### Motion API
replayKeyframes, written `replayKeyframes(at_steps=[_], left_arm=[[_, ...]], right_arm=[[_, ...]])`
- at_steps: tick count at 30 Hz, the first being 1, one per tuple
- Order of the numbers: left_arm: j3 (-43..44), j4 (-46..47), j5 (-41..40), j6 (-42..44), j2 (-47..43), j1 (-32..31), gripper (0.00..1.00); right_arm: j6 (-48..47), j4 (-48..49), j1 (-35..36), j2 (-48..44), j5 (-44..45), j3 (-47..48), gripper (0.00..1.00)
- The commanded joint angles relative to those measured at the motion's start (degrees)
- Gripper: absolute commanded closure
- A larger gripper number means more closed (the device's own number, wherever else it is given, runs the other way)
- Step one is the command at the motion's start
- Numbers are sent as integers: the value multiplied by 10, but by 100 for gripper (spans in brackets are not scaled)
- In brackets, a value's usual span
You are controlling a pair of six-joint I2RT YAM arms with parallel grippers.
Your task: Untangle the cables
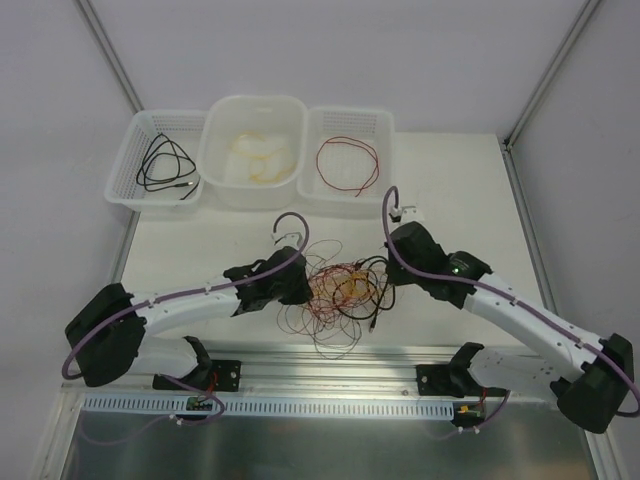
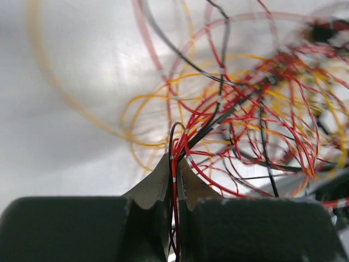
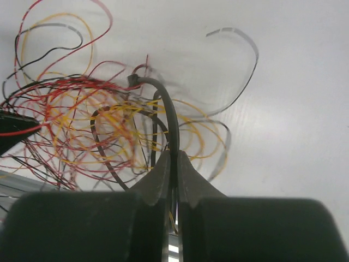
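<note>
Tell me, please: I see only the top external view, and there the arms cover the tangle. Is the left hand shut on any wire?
Observer: Yes. The left wrist view shows the left hand shut on a thin red wire, with a thin black wire beside it in the gap.
Operator: And the right hand?
Observer: The right wrist view shows the right hand shut on a thicker black cable, which arches up from it toward the tangle.
</note>
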Motion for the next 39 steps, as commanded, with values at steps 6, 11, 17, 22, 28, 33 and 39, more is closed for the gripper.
replayKeyframes(at_steps=[6, 11, 17, 22, 28, 33, 39], left_arm=[[-72, -151, -103, -2, -204, 162, 100], [-73, -219, -142, -1, -269, 233, 100], [-55, -231, -121, 26, -278, 246, 100], [-41, -233, -77, 55, -275, 246, 100], [-21, -234, 13, 72, -272, 246, 100], [-15, -234, 33, 56, -272, 245, 100], [-16, -234, 34, 29, -289, 243, 100]], right_arm=[[-76, -174, -67, -192, 184, 157, 100], [-89, -184, -76, -279, 236, 203, 99], [-92, -197, -76, -278, 271, 164, 99], [-69, -239, -105, -183, 267, 74, 83], [-34, -190, -108, -120, 118, 7, 30], [-31, -101, -38, -122, 21, 26, 28], [100, 8, 61, -110, 61, -1, 31]])
